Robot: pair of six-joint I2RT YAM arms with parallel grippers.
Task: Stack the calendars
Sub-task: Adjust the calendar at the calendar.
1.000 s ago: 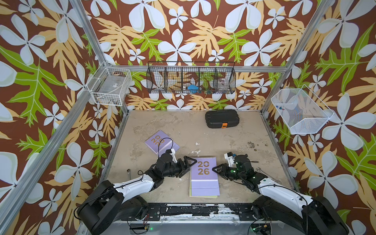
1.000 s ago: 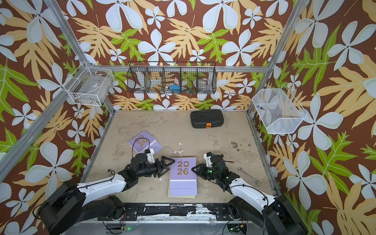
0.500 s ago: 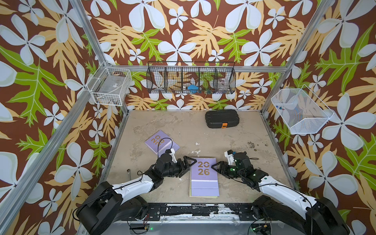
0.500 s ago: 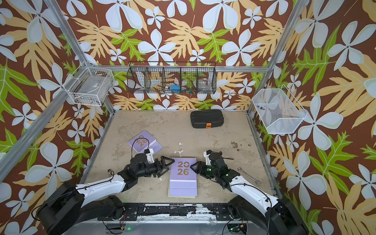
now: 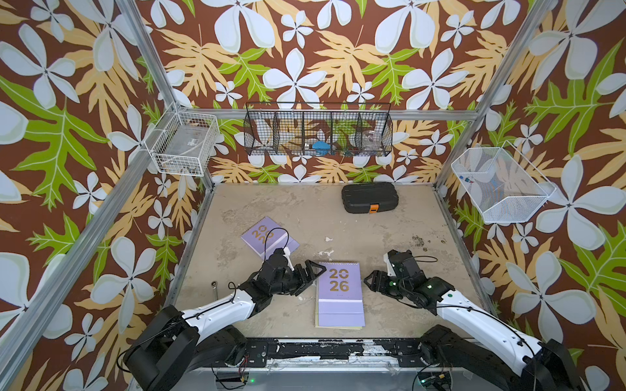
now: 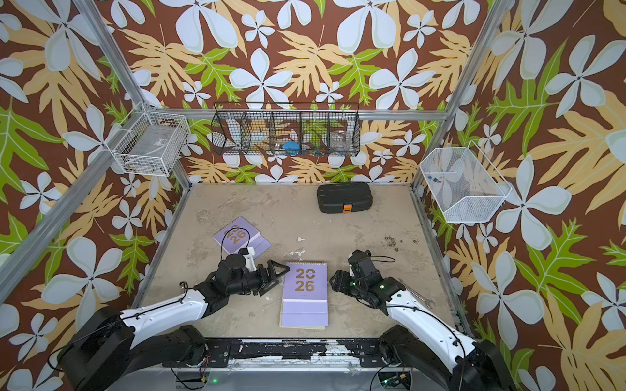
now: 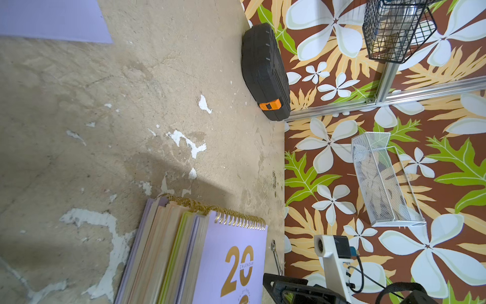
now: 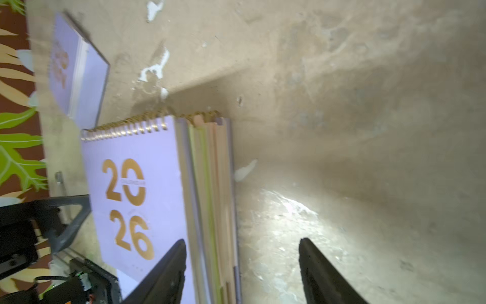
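1. stack of calendars (image 5: 339,294): lower middle of both top views, near the front edge of the table (image 5: 389,237). The top views show only a lilac "2026" cover and a green sliver beneath. The left wrist view shows the layered side in lilac, pink and green, with gold coils.
2. single lilac calendar (image 5: 267,237): left of centre, apart from the stack.
3. left gripper (image 5: 313,279): jaws spread and empty, at the stack's left edge; contact unclear.
4. right gripper (image 8: 242,240): fingers apart, gripping nothing, just beside the stack's right edge.
5. black case (image 5: 369,198): upper middle, at the back edge, with bare table between it and the stack.
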